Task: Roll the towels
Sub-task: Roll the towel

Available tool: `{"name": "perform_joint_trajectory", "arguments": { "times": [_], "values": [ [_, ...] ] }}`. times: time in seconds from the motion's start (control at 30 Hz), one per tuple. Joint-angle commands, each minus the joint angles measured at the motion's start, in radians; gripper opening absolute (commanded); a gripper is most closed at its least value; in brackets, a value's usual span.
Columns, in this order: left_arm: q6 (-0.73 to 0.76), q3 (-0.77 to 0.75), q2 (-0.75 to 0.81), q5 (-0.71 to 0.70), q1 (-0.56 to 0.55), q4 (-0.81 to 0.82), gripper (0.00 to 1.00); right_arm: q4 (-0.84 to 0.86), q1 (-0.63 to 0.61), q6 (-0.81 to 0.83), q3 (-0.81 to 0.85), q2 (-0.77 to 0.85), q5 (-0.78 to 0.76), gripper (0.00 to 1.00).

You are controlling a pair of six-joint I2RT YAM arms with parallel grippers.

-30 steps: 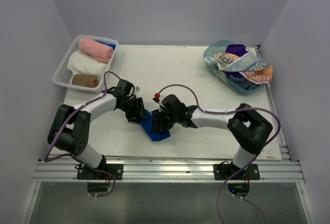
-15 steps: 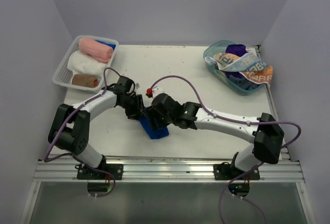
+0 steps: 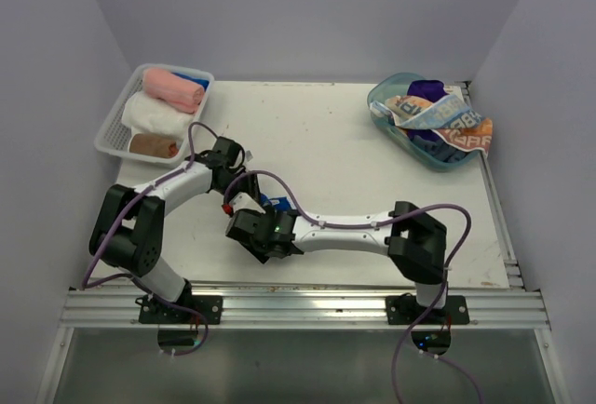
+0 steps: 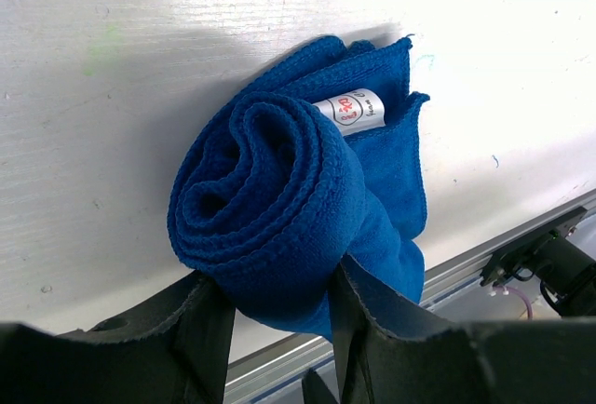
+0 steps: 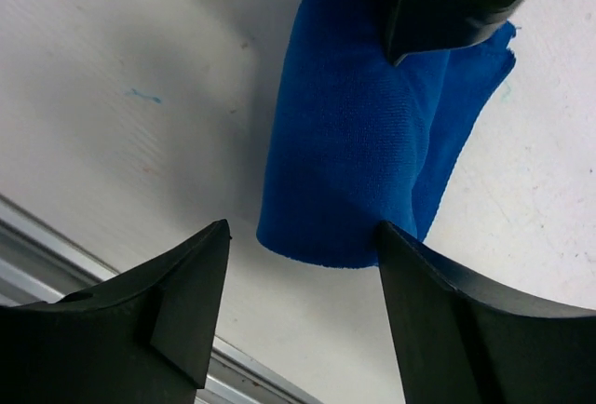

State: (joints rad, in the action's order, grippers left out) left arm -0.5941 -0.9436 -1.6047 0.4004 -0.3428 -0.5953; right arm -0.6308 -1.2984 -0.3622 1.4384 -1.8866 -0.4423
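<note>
Item: royal blue towel (image 4: pixel 298 199), rolled, lying on white tabletop (image 3: pixel 326 134) near front edge.
My left gripper (image 4: pixel 279 306): clamped on one end of roll.
My right gripper (image 5: pixel 303 236): spread wide, fingers either side of other end, no grip.
Tabletop: scuffed, faint marks.
Aluminium rail (image 3: pixel 307 306): along front.
Pale lavender walls (image 3: pixel 307 13): three sides.

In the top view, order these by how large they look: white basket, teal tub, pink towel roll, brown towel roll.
1. white basket and teal tub, about equal, so unranked.
2. pink towel roll.
3. brown towel roll.
</note>
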Motion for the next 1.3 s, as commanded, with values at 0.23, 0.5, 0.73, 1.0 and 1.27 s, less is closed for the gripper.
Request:
{"name": "perform_joint_trajectory", "arguments": {
  "times": [0.23, 0.5, 0.73, 1.0, 1.27],
  "values": [
    [-0.003, -0.041, -0.014, -0.017, -0.005, -0.021, 0.5, -0.012, -0.007, -0.04, 0.016, -0.063, -0.116, 0.23],
    [0.03, -0.11, 0.009, -0.032, -0.004, -0.066, 0.82, 0.203, 0.083, -0.119, -0.203, 0.11, 0.126, 0.0],
    [0.027, -0.123, 0.031, -0.008, -0.004, -0.058, 0.83, 0.443, 0.198, -0.245, -0.41, 0.242, 0.358, 0.0],
    [0.028, -0.083, 0.037, 0.044, -0.013, -0.012, 0.82, 0.66, 0.257, -0.374, -0.573, 0.284, 0.557, 0.0],
    [0.025, -0.075, -0.006, 0.06, -0.061, 0.026, 0.79, 0.839, 0.304, -0.465, -0.677, 0.274, 0.665, 0.0]
  ]
}}
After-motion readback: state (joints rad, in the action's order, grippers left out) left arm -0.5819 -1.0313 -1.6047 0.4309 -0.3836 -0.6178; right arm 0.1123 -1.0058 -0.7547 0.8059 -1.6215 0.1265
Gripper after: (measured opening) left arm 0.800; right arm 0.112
